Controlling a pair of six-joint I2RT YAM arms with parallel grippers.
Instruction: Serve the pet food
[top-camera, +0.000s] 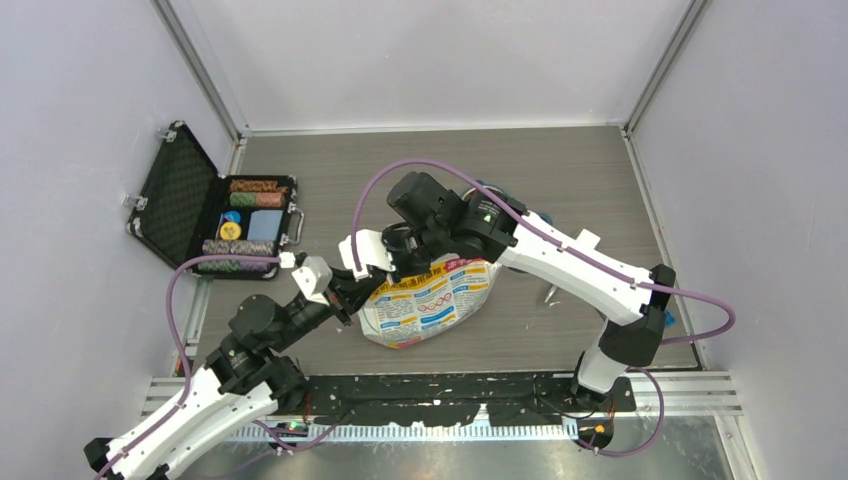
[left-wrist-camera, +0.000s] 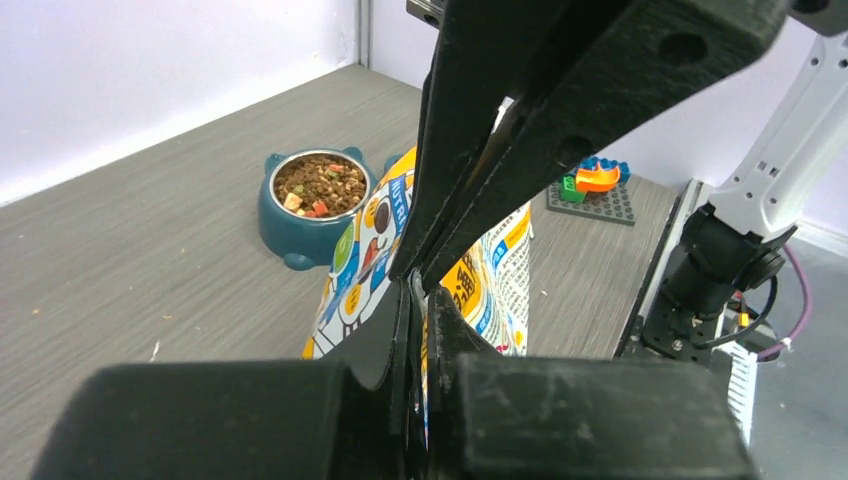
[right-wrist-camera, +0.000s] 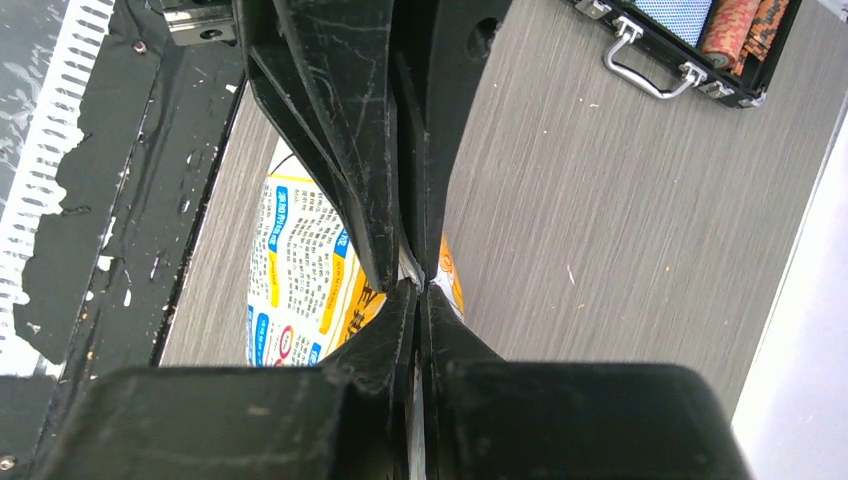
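A printed white, orange and blue pet food bag (top-camera: 432, 300) stands mid-table. My left gripper (top-camera: 360, 291) is shut on its upper left edge, and my right gripper (top-camera: 399, 262) is shut on the top edge just beside it. In the left wrist view my left gripper (left-wrist-camera: 418, 285) pinches the bag (left-wrist-camera: 497, 270), with the right gripper's fingers (left-wrist-camera: 520, 130) meeting it from above. The pet food (left-wrist-camera: 320, 185), brown kibble with coloured bits, fills a teal bowl (left-wrist-camera: 300, 237) behind the bag. In the right wrist view my right gripper (right-wrist-camera: 420, 285) clamps the bag (right-wrist-camera: 300, 270).
An open black case of poker chips (top-camera: 215, 215) lies at the far left, also in the right wrist view as the case (right-wrist-camera: 700, 40). A grey brick plate with coloured bricks (left-wrist-camera: 590, 195) sits right of the bag. The right arm's base (left-wrist-camera: 720, 270) stands at the table edge.
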